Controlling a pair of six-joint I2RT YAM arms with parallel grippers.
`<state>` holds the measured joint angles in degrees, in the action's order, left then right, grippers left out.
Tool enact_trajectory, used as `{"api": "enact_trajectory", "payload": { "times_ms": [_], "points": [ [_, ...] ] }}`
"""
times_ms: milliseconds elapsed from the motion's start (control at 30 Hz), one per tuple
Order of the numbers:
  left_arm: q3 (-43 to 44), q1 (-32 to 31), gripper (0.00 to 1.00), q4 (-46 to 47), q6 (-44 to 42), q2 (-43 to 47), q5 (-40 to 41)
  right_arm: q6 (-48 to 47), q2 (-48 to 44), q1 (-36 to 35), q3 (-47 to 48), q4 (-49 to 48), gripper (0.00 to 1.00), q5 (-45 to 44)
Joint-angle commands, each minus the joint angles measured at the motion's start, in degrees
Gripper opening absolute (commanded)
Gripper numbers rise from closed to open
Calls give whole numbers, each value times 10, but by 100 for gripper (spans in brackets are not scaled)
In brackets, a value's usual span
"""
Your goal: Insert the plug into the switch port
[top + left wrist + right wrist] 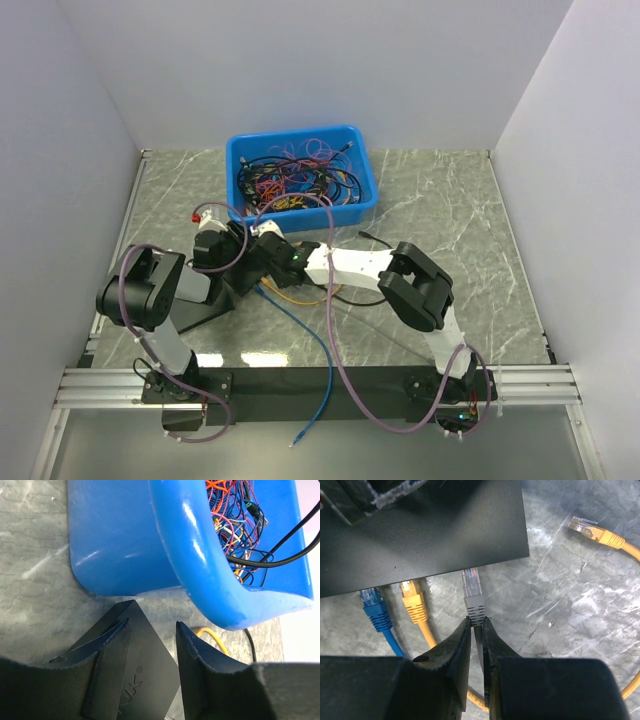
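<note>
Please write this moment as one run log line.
right jaws: shut on gray plug; plug tip: at switch edge; left jaws: open over switch

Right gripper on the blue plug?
No: the right gripper pinches the grey plug, while the blue plug sits apart to the left at the switch.

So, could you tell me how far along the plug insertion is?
Done, apparently: blue plug and orange plug sit at the switch edge. In hand: the right gripper pinches the grey plug, tip at that edge; the left gripper, jaws apart, sits over the switch. Remaining: push it home, release; seating depth is unclear.
</note>
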<state>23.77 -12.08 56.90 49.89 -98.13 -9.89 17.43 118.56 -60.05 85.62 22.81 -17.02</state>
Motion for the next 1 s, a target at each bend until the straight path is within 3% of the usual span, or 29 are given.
{"api": "enact_trajectory", "payload": {
  "times_ms": [0,500,967],
  "points": [
    [-16,0,49,-94,-7,-36,-12,-10,9,-7,36,-51,0,-42],
    [-11,0,48,-92,-6,-61,-23,-44,14,-25,25,-90,0,-136],
    [2,-1,45,-153,0,-50,1,-68,18,-30,-8,-150,0,-146]
  ]
}}
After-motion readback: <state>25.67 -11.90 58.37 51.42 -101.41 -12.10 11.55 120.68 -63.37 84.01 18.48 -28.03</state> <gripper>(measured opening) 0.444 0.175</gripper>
